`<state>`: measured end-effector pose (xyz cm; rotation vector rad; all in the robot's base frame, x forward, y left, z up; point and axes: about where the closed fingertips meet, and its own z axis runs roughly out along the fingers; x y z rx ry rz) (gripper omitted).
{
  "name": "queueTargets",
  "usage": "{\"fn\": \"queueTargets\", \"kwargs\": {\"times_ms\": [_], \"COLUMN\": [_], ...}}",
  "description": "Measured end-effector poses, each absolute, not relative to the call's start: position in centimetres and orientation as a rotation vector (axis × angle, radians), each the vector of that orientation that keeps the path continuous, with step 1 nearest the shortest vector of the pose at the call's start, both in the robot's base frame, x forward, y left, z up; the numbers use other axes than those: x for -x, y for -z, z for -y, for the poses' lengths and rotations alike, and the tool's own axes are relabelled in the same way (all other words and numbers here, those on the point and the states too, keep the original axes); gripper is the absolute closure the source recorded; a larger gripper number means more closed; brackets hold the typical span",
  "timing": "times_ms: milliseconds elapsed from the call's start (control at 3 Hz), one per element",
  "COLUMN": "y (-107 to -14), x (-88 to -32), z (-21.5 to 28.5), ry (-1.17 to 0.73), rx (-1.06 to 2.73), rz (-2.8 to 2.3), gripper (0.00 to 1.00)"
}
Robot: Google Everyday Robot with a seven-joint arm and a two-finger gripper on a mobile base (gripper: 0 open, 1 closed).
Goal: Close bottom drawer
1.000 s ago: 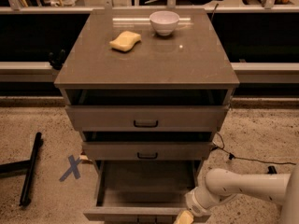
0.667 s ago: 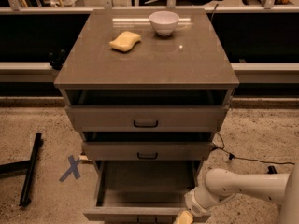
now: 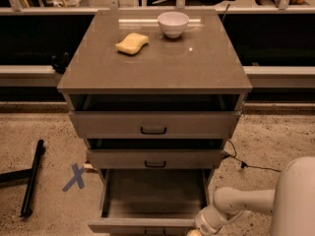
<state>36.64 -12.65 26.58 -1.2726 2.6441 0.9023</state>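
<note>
Just left of our tool [image 3: 196, 231], the bottom drawer [image 3: 142, 224] stands pulled out, and we hold the tool low by its front right corner, presumably to push it shut, though we cannot tell whether the tool is open or closed.

You get dim, warm overhead light; glare streaks the surface [image 3: 147, 68] (beside the bowl [image 3: 173, 23]); the gripper [image 3: 194, 232] sits in shade at the bottom edge.

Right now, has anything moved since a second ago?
Yes, the arm moved. The bottom drawer is pulled out just as before, and the gripper is lower now, by the right end of the drawer's front. The bowl and sponge sit unmoved on the cabinet top.
</note>
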Motion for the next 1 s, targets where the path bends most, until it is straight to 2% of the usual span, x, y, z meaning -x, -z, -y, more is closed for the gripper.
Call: {"fn": "queueTargets", "kwargs": {"times_ms": [333, 1000], "y": [-24.9, -23.5], "x": [-35.9, -34.8], "z": [13.4, 14.5], "ry": [-0.885, -0.795], "rx": [1.228, 1.19], "rz": [-2.673, -2.726], "gripper": [0.18, 0.65]}}
